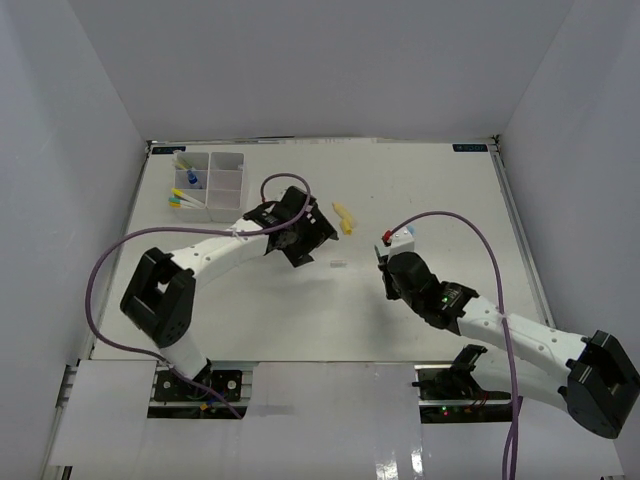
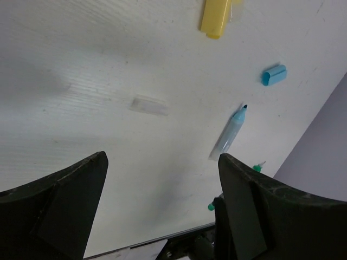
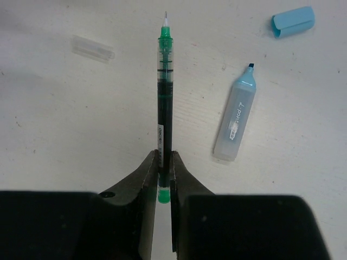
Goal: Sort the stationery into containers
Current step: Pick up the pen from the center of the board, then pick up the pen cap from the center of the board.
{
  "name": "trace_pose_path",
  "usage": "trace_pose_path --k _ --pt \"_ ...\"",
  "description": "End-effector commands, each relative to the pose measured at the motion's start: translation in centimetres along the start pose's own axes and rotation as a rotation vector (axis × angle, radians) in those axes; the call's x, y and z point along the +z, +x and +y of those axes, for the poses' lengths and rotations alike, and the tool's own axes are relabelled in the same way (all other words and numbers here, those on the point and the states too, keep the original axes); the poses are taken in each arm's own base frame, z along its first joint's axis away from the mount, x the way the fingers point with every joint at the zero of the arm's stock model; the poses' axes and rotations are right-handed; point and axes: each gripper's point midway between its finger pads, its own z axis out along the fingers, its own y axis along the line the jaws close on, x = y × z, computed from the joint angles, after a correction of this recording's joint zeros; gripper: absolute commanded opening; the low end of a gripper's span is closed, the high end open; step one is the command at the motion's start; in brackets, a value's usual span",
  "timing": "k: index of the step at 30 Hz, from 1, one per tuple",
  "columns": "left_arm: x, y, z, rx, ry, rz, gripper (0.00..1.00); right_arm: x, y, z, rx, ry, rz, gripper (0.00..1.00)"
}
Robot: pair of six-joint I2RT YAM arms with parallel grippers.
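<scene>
Right gripper (image 3: pixel 164 162): clenched on the green pen (image 3: pixel 164 103), the jaws pinching it near its tail end. Most of the barrel sticks out forward, unsupported, with the needle tip bare. The pen is held clear of the surface (image 3: pixel 81 124).

Risks, as I judge them:
- The hold is far back on a thin round barrel, so the pen may pivot or droop in the jaws on a lift or a quick swing.
- The uncapped tip may scratch the surface or catch on a compartment wall.
- The light blue highlighter (image 3: pixel 236 119) lies just beside the pen (also uncapped, its cap (image 3: pixel 293 20) lying apart), so a low sweep could knock it.
- The organizer tray (image 1: pixel 209 160) sits well apart at the far left, which makes for a long carry.

Left gripper (image 2: pixel 162 179): released wide and holding nothing, above bare surface near a clear cap (image 2: pixel 149 105) and a yellow piece (image 2: pixel 216 16).
</scene>
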Motion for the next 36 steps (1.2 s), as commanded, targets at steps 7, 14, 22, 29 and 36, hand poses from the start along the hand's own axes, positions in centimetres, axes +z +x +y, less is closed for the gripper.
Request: trace_pose_path --k 7,14,22,29,36 --pt "3.8 2.7 0.1 -0.218 -0.305 0.045 0.79 -0.9 -1.3 -0.8 -0.006 -0.008 -0.123 0.11" --pt "5.6 3.5 -0.6 -0.243 -0.356 0.057 0.71 -1.3 -0.8 -1.1 0.004 -0.013 -0.147 0.12" --pt "7.6 3.6 -0.5 -0.272 -0.392 0.047 0.61 -1.3 -0.2 -1.3 0.005 -0.016 -0.147 0.12" --pt "8.2 3.8 -0.4 -0.282 -0.404 0.051 0.55 -1.4 -0.1 -1.5 0.011 -0.012 -0.152 0.13" --pt "8.8 4.0 0.3 -0.307 -0.419 0.049 0.52 -1.3 0.2 -1.4 0.008 -0.012 -0.148 0.13"
